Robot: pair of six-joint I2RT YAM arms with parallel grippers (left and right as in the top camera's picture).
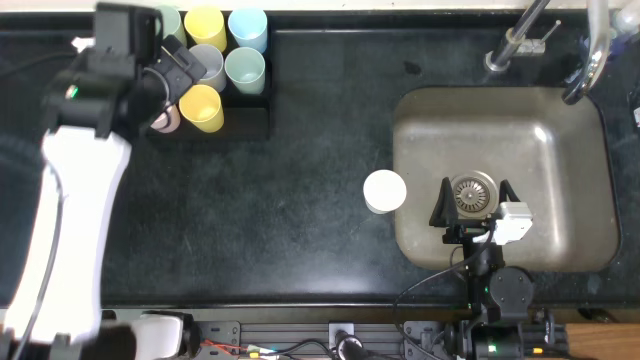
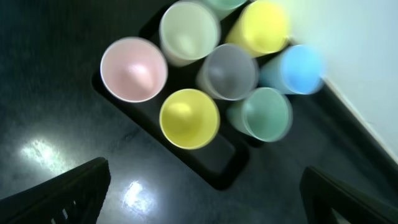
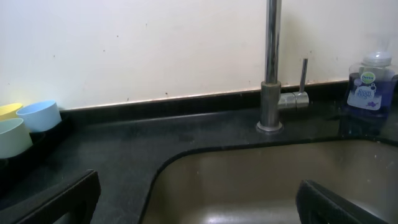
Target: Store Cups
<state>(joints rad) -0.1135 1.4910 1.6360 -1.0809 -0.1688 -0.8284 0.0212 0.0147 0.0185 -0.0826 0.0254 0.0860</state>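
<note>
A black tray at the counter's back left holds several upright cups: pink, two yellow, grey, teal, blue and pale green. My left gripper hangs above the tray's left side, open and empty, with the pink and near yellow cups just beyond its fingertips. A lone white cup stands on the counter beside the sink's left rim. My right gripper hovers over the sink, open and empty.
The steel sink takes up the right side, with its drain under the right gripper. A tap stands behind it, and a blue soap bottle at the far right. Black counter spreads between tray and sink.
</note>
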